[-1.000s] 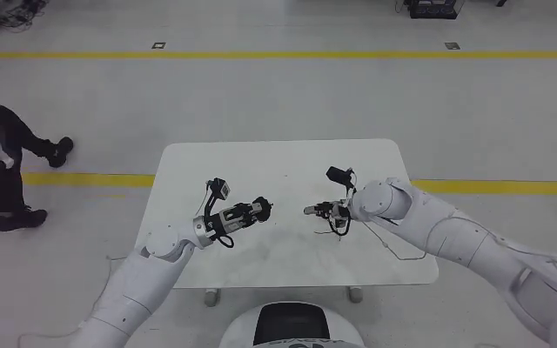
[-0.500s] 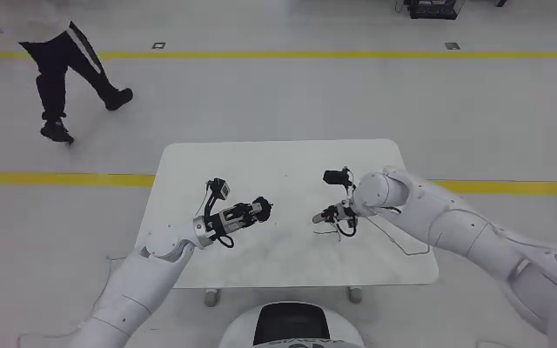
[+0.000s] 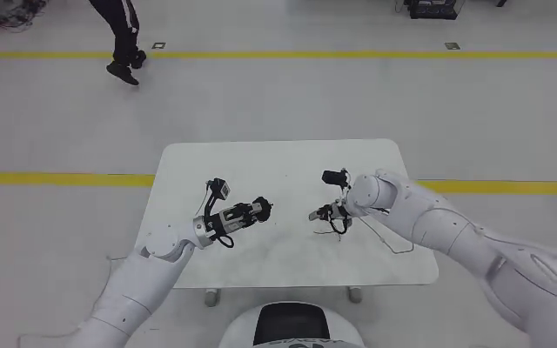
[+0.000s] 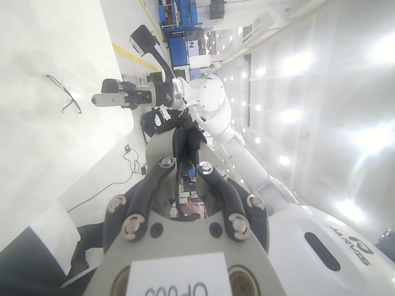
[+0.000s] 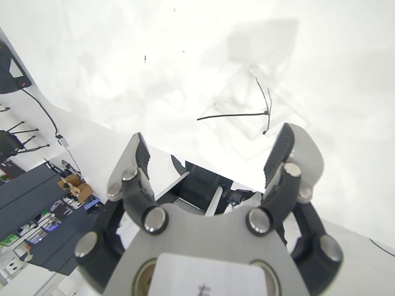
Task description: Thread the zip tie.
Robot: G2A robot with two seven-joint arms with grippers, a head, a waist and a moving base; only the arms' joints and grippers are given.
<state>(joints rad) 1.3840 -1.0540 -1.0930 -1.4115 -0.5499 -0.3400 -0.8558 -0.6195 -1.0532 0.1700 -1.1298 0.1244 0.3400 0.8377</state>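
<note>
A black zip tie [image 5: 234, 115] lies on a clear plastic sheet [image 5: 277, 100] on the white table [image 3: 218, 165], its strands crossing at a small head. My right gripper [image 5: 213, 137] hovers just above and beside it, open and holding nothing. In the top view the right gripper [image 3: 313, 214] is right of the table's middle, with the zip tie [image 3: 331, 231] close under it. My left gripper [image 3: 266, 207] is held above the table left of centre, pointing at the right one, and its fingers [image 4: 160, 146] look shut. The left wrist view shows the zip tie [image 4: 66, 98] and the right gripper [image 4: 103, 93] beyond.
The table's front edge runs close to the zip tie in the right wrist view. Bare tabletop lies between the two grippers and toward the far side. A cable [image 5: 46, 109] trails on the floor off the table's corner.
My right gripper has shifted slightly toward the table's front, closer over the zip tie, and its forearm has swung. The left arm has kept still.
</note>
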